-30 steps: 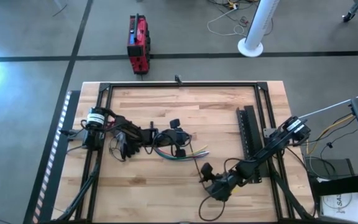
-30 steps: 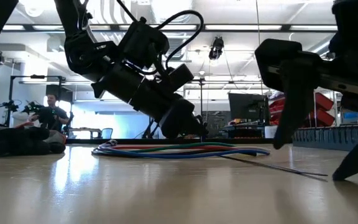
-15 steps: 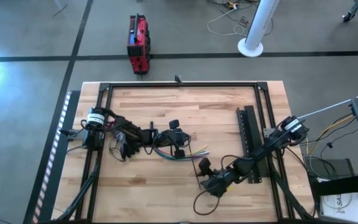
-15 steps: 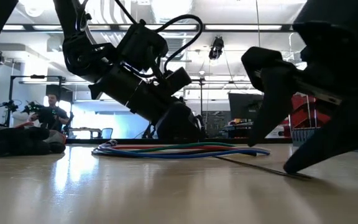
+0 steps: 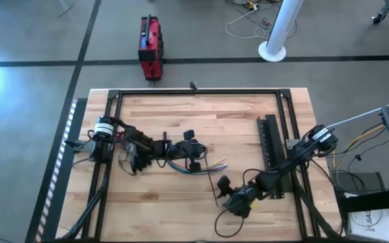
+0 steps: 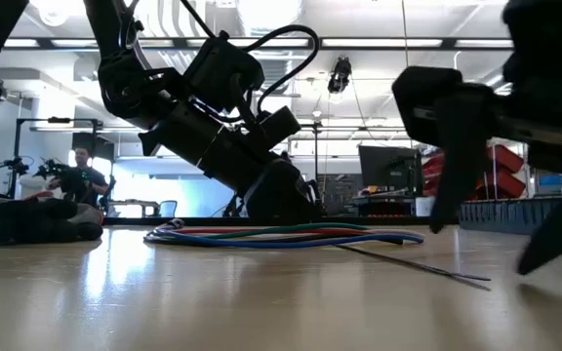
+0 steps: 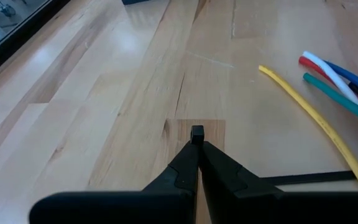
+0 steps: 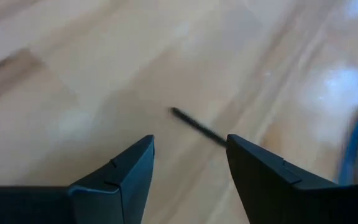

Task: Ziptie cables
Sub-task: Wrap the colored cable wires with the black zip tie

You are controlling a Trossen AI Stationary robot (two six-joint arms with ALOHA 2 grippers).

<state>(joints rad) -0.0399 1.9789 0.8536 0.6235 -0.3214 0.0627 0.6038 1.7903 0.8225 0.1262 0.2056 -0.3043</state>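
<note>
The cables [image 5: 196,164] lie near the middle of the wooden table [image 5: 154,209], a curved bundle of blue, green, red and yellow wires; taking them as the landmark, everything else is placed from there. The left gripper [image 5: 192,150] sits over bare wood beside the bundle. In its wrist view the two dark fingers [image 7: 191,168] are pressed together with a small dark tip showing between their ends; whether they pinch anything cannot be told. The loose cable ends [image 7: 334,87] lie just beside them on the wood.

The ziptie [image 5: 216,183] runs as a thin black strip from the cables toward the table's front edge. In the low view it slants across the wood from under the bundle [image 6: 281,235] to a free end [image 6: 457,276]. The right gripper [image 5: 223,190] hangs at that far end of the strip, its fingers [image 8: 126,174] spread apart with the ziptie's tip [image 8: 194,124] seen between and beyond them, untouched.

Well to the right of the cables, a long black perforated bar [image 5: 267,138] lies on the table beside the black frame rail [image 5: 194,92]. Beyond the table's far edge, a red case [image 5: 149,47] and a white post [image 5: 280,30] stand on the floor. Behind the cables in the low view a person [image 6: 81,177] sits in the room.
</note>
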